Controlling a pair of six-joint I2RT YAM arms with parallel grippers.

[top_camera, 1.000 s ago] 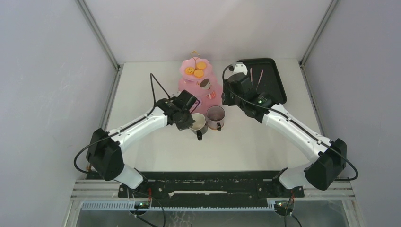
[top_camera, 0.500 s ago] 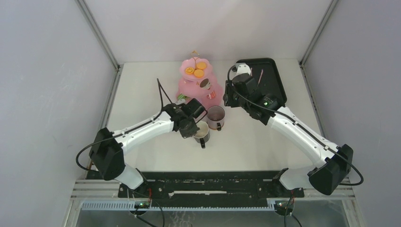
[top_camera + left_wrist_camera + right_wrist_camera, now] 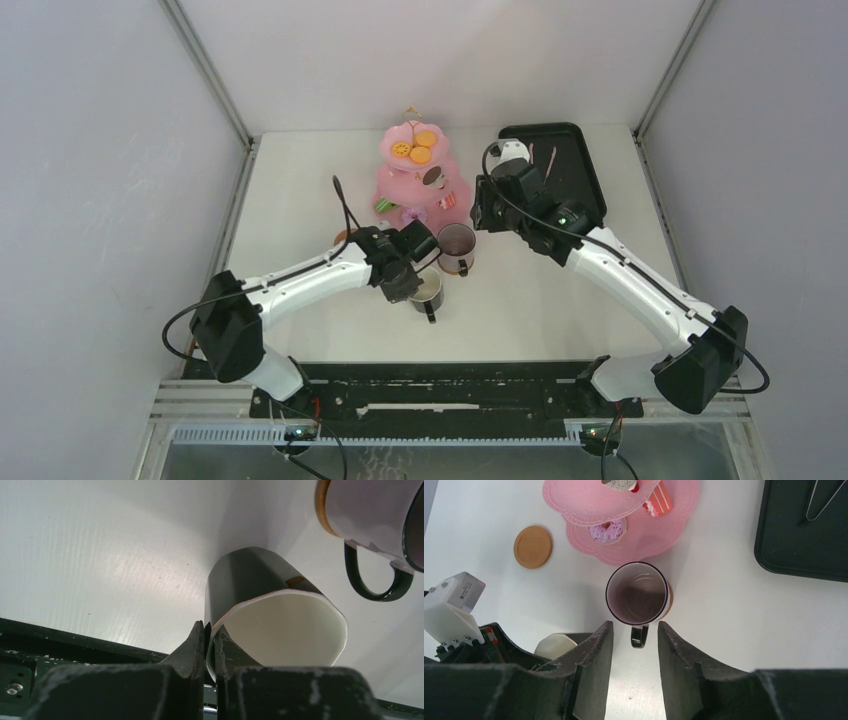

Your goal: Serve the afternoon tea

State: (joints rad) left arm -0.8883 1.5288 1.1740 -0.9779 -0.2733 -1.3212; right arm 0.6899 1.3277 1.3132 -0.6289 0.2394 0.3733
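From above, the pink three-tier cake stand point(image 3: 415, 185) stands at the back middle of the table point(image 3: 300, 190). It has orange pastries point(image 3: 420, 148) on its top tier and the black tray point(image 3: 580, 175) to its right. The left gripper point(image 3: 413, 287) is clamped on the near mug point(image 3: 429, 292), which is just in front of the second mug point(image 3: 456, 243). The right gripper point(image 3: 483, 205) hovers beside the stand, near the tray's left edge. The left wrist view shows the fingers point(image 3: 192, 645) pinching the near mug's point(image 3: 260, 590) white-lined rim, one inside and one outside (whether its base touches the table I cannot tell). The second mug point(image 3: 370, 510) sits on a brown coaster point(image 3: 321, 505). In the right wrist view the right gripper point(image 3: 635, 627) has its fingers apart and holds nothing, above the second mug point(image 3: 636, 592), whose handle points toward the camera. A bare coaster point(image 3: 533, 546) lies left of the stand point(image 3: 624, 552), and thin tongs point(image 3: 824, 500) lie on the tray point(image 3: 794, 540).
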